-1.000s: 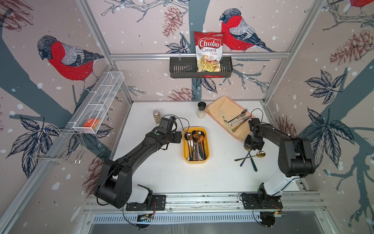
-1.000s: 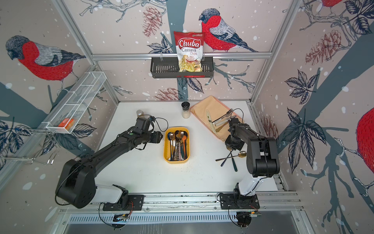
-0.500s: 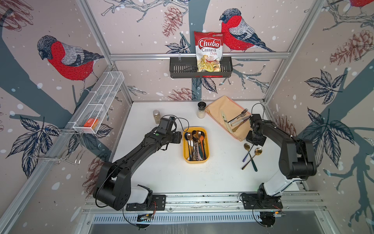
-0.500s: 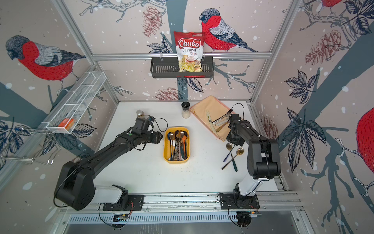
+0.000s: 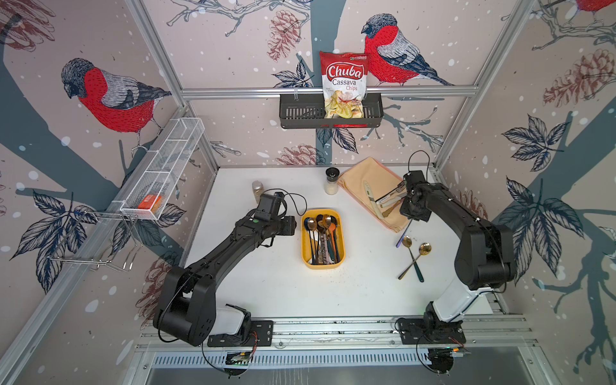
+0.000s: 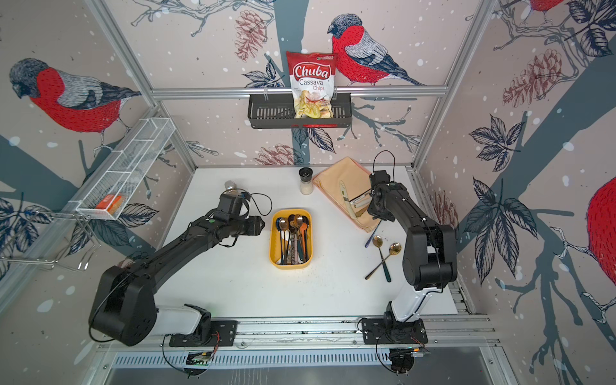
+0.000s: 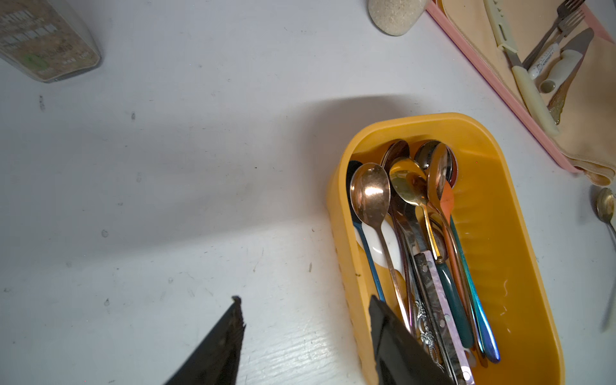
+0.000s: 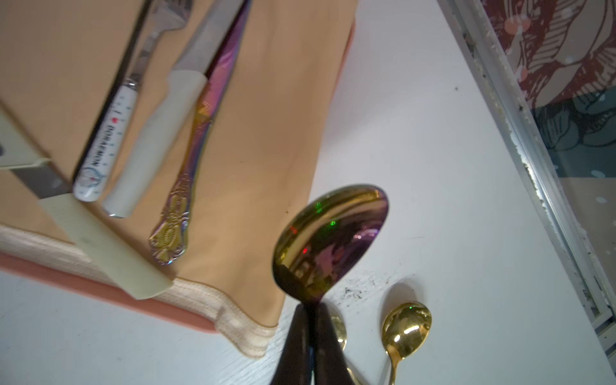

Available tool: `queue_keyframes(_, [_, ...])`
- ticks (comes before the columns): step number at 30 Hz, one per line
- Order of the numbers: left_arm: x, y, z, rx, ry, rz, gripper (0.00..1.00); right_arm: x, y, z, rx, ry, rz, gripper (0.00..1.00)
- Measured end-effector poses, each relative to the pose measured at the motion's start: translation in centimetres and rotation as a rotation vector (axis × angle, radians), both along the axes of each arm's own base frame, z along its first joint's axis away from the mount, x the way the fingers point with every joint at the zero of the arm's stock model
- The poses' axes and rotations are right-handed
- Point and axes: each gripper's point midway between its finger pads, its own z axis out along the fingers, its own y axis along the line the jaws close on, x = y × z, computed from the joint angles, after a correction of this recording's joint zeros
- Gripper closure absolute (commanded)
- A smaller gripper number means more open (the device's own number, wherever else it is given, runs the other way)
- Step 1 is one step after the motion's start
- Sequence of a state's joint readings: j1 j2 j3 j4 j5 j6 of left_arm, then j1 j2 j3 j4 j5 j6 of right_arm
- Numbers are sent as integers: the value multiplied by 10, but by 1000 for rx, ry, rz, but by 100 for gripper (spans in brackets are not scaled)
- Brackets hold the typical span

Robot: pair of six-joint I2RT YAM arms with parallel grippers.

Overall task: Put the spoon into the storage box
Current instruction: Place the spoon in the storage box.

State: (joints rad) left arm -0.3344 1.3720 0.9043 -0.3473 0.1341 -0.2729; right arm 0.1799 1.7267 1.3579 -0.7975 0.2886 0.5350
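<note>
Observed the spoon (image 8: 330, 240) pinched at its neck by the right end effector (image 8: 308, 320), jaws pressed together, bowl projecting past the fingertips. Held apparently clear of the surface (image 5: 266, 283), at the edge of the cloth (image 5: 360, 180), well apart from the storage box (image 5: 304, 246). Found the left end effector (image 7: 305, 300) spread and empty, just beside the box's wall. Noted two gold spoons (image 5: 425, 248) lying loose on the surface. Judged light, rigid, polished metal: likely slippery and prone to pivot in a narrow pinch. Recommend holding at neck or mid-handle, across the flat.
</note>
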Motion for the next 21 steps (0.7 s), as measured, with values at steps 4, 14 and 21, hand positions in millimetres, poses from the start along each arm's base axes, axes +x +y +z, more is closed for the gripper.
queue_keyframes(4, [1,4,-2,-18,14,15,38,17,45,18,5,-18,116,100])
queue_keyframes(14, [-1,15,-8,-20,33,51,38,35,197,39,73,-14,434,100])
queue_keyframes(21, [-2,18,-9,-25,44,69,38,17,272,22,98,40,581,100])
